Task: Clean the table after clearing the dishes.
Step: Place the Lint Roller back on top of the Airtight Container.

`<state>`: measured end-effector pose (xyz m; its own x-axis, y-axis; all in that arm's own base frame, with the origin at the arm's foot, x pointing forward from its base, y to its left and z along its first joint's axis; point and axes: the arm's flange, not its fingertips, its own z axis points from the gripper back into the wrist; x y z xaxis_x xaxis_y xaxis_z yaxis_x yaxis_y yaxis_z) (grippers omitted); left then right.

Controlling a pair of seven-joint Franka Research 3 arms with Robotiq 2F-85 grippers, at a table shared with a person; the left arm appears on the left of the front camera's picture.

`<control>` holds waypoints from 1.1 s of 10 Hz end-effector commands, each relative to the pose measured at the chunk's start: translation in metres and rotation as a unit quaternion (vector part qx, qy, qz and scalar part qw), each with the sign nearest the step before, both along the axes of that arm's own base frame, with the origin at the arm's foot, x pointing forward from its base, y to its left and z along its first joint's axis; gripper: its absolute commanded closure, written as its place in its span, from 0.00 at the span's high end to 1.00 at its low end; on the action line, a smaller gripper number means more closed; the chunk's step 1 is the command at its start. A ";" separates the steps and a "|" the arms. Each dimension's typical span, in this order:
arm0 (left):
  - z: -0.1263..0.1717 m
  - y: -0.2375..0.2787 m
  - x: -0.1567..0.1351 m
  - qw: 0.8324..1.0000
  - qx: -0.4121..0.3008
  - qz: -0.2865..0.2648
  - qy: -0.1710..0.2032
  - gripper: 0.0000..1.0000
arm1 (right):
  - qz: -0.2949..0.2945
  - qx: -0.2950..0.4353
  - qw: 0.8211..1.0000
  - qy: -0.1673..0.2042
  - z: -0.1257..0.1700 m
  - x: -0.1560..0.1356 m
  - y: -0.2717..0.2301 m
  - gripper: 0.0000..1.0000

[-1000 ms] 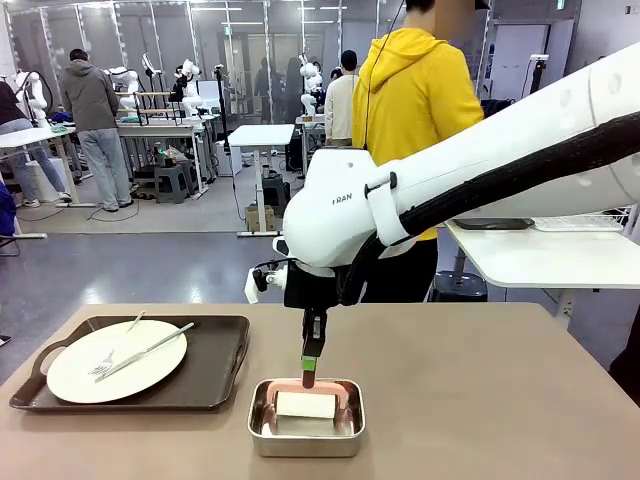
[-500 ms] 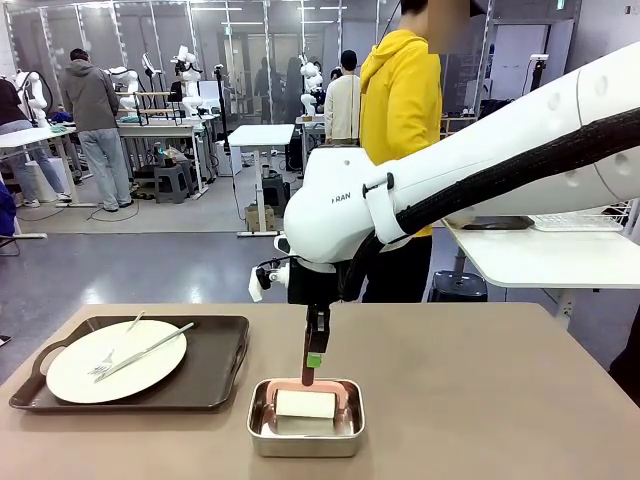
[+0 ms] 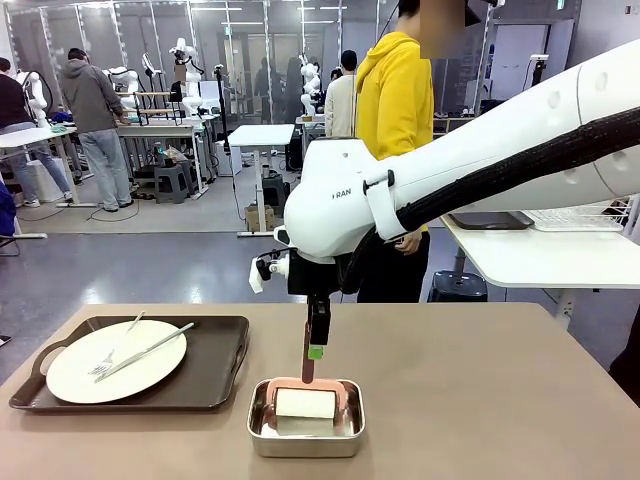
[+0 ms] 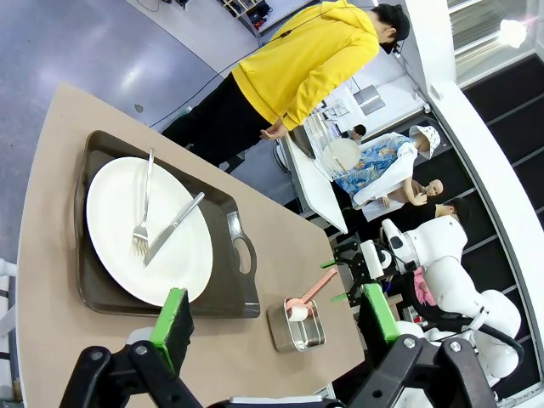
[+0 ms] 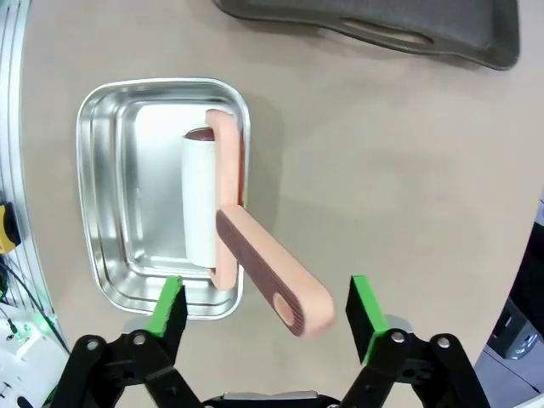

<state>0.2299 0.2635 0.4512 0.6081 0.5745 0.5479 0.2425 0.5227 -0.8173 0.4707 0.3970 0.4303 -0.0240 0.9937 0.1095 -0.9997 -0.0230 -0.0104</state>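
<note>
- Right gripper (image 5: 268, 310): points straight down over the steel pan (image 5: 102, 204), fingers spread wide.
- Pan holds a lint roller (image 5: 201, 195). White roll lies flat inside, and its pink handle (image 5: 263, 268) sticks up out of the pan into the gap between the green pads. It touches neither pad.
- Pan sits on the table (image 5: 382, 170), near the robot-side edge, about mid-width.
- Dishes: dark tray (image 3: 215, 360) just left of the pan, not touching it. White plate (image 3: 80, 380) on it, with a fork (image 3: 105, 365) and a knife (image 3: 150, 350) across the plate.
- Left gripper (image 4: 277, 314): high above the table, well apart from the pan, fingers spread, holding nothing.
- Person (image 3: 395, 100) in a yellow hoodie stands beyond the table's far edge, behind the pan.
</note>
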 end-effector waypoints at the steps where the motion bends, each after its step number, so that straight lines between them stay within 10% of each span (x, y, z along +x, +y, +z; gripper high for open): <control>1: 0.001 0.001 -0.002 1.000 0.001 0.000 -0.006 1.00 | -0.026 0.003 0.999 -0.027 0.011 -0.001 -0.006 1.00; 11: 0.001 0.001 -0.002 1.000 0.001 0.000 -0.006 1.00 | -0.021 0.013 0.999 -0.021 0.021 0.009 -0.011 1.00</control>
<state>0.2299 0.2635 0.4512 0.6081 0.5745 0.5479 0.2425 0.5228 -0.8173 0.4815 0.3838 0.4498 0.0159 0.9902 0.1385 -0.9983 0.0236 -0.0540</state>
